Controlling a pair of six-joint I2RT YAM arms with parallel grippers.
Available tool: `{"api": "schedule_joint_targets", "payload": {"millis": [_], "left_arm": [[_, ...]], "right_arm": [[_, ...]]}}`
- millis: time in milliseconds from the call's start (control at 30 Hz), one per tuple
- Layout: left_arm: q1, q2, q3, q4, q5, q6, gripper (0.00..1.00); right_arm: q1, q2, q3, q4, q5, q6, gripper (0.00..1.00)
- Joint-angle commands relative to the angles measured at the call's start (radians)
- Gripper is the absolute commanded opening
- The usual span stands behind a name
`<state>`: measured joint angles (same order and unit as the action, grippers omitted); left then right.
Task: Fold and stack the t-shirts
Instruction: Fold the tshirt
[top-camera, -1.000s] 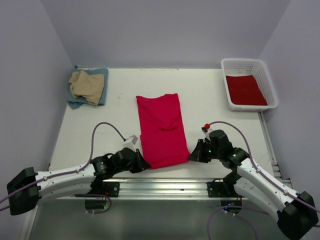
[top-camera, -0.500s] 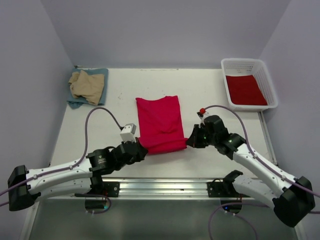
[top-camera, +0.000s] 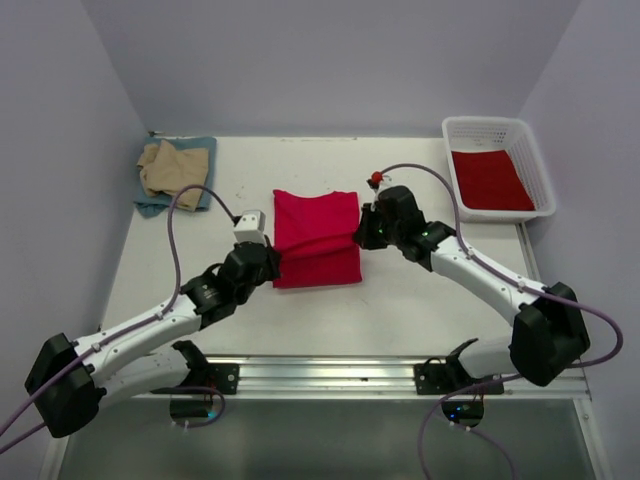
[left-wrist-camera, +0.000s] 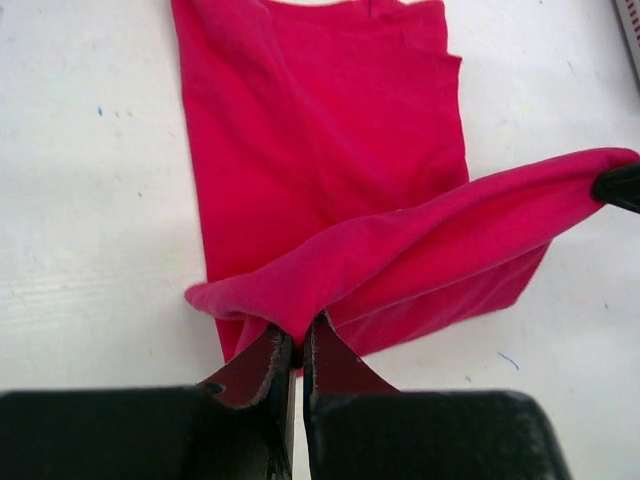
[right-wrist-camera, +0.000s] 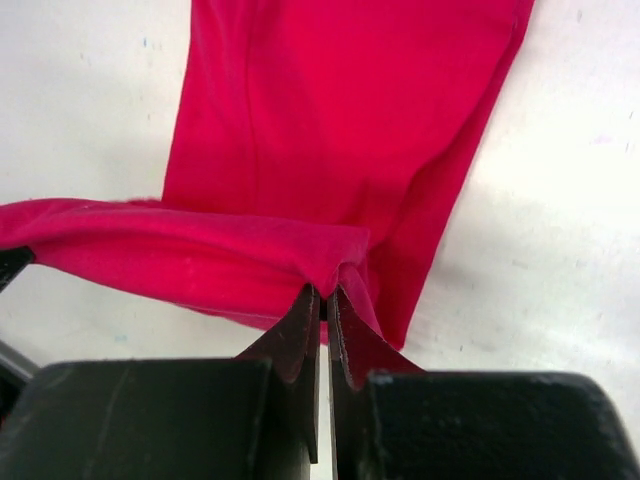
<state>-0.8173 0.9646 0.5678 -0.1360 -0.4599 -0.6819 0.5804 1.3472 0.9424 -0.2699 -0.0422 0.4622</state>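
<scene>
A bright red t-shirt lies in the middle of the white table, its near end lifted and carried over the far half. My left gripper is shut on the shirt's left near corner. My right gripper is shut on the right near corner. The lifted hem hangs between the two grippers above the flat part. A tan t-shirt lies crumpled on a blue-grey one at the far left. Another red t-shirt lies in the basket.
A white plastic lattice basket stands at the far right corner. The table's right edge has a metal rail. Purple cables loop from both arms over the table. Grey walls close in the back and sides.
Both grippers have moved away from the near edge toward the back, carrying the red shirt's near hem over the rest of the shirt. The visible shirt has become about two-thirds as long.
</scene>
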Motion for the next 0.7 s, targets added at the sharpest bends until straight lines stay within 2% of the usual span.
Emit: {"api": "schedule_joint_targets", "payload": {"millis": [0,233,433,533,600,633,667], "left_arm": [[0.104,0.061,0.046,0.160,0.064,0.136,0.00],[0.270,0.216,0.084,0.349,0.211,0.199,0.00],[0.389,0.454,0.236,0.456,0.366,0.211,0.00],[0.435,0.627,0.434,0.484,0.455,0.228,0.00],[0.473,0.802,0.548,0.492,0.594,0.251,0.00],[0.489,0.872,0.622,0.455,0.631,0.254,0.00],[0.525,1.019,0.790,0.434,0.670,0.254,0.17]], "right_arm": [[-0.019,0.062,0.117,0.047,0.091,-0.062,0.00],[-0.033,0.237,0.280,0.060,0.097,-0.076,0.00],[-0.056,0.433,0.473,0.049,0.142,-0.088,0.00],[-0.082,0.570,0.608,0.032,0.215,-0.073,0.00],[-0.097,0.662,0.695,0.026,0.307,-0.050,0.00],[-0.103,0.711,0.820,-0.009,0.353,-0.027,0.00],[-0.111,0.844,0.901,-0.041,0.401,-0.016,0.13]]}}
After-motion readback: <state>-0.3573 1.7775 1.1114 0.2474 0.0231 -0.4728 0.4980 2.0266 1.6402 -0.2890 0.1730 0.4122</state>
